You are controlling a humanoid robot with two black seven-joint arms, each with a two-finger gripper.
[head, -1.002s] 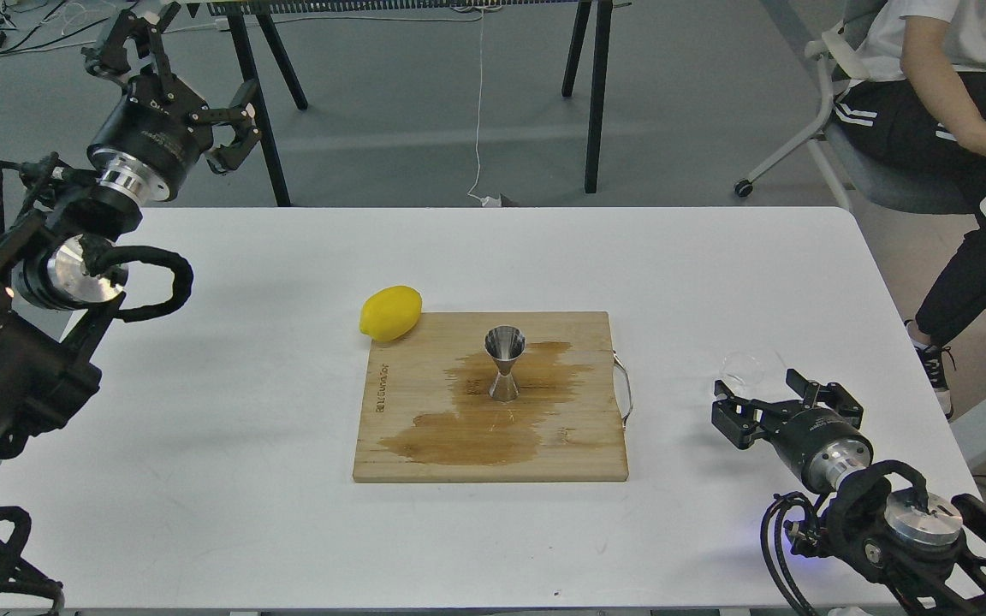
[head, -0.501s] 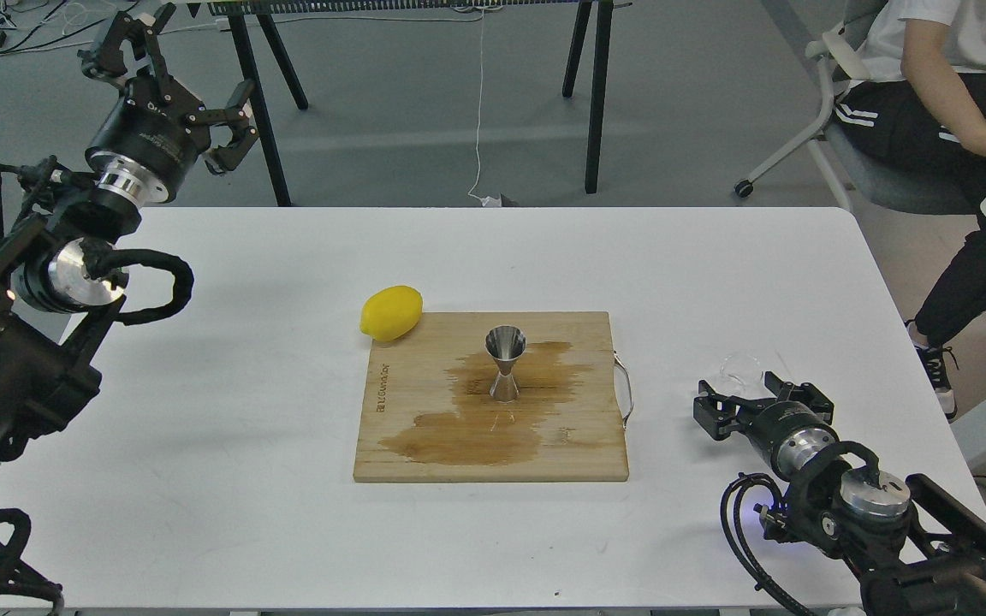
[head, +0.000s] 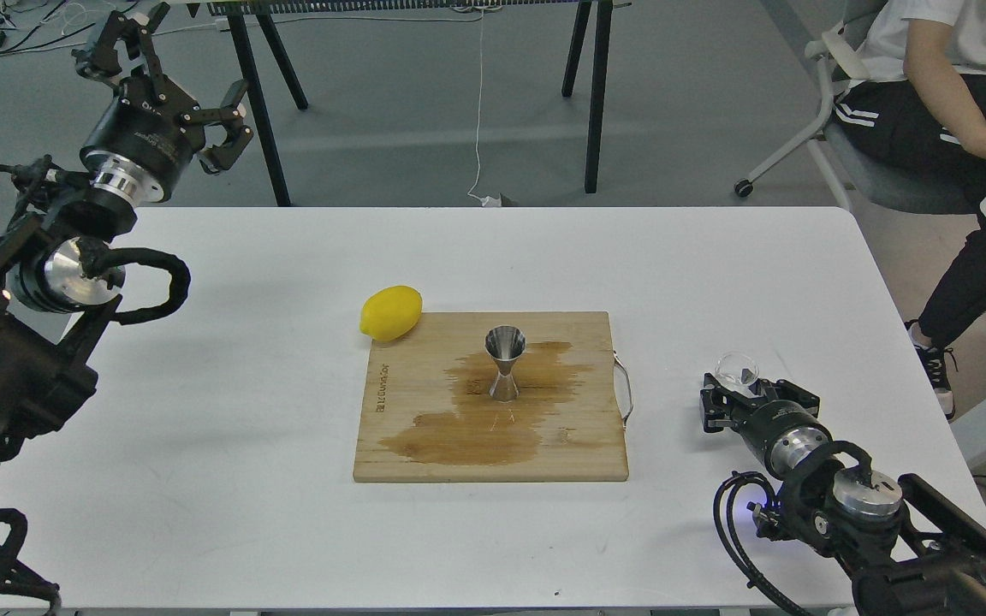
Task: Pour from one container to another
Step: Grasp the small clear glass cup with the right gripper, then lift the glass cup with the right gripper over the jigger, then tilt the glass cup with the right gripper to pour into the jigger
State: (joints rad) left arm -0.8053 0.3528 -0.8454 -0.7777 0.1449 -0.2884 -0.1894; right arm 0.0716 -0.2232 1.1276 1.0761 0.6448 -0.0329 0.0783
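Glass cup (head: 736, 370): clear, low, nearly see-through; right of centre in the frame, on the white counter (head: 228, 445), well apart from the wooden board's right edge; contents too faint to read.
Right claw (head: 745, 395): just below the cup in the frame, fingers spread to either side of its base; touching or not, cannot tell.
Jigger (head: 505, 363): shiny steel hourglass, upright near the centre of the frame, standing on the cutting board (head: 424, 462) inside a dark wet stain.
Step in hand: closing the claw on the cup; pour not yet begun.
Doing it well: centre the cup between the fingers before closing; close low on the wall and gently, since thin glass likely slips or skids on the smooth counter; lift level, carry left toward the jigger, tip slowly over its small upper mouth, since the stain suggests how readily liquid lands on the board.
Right arm: enters from the lower right corner, wrist low over the counter, pointing up and left toward the cup.
Left claw (head: 176, 90): upper left of the frame, raised well clear of the counter, fingers wide apart, holding nothing.
Left arm: rises from the left edge, bent upward, far from board and cup.
Lemon (head: 390, 313): yellow, at the board's upper left corner, seemingly just touching it.
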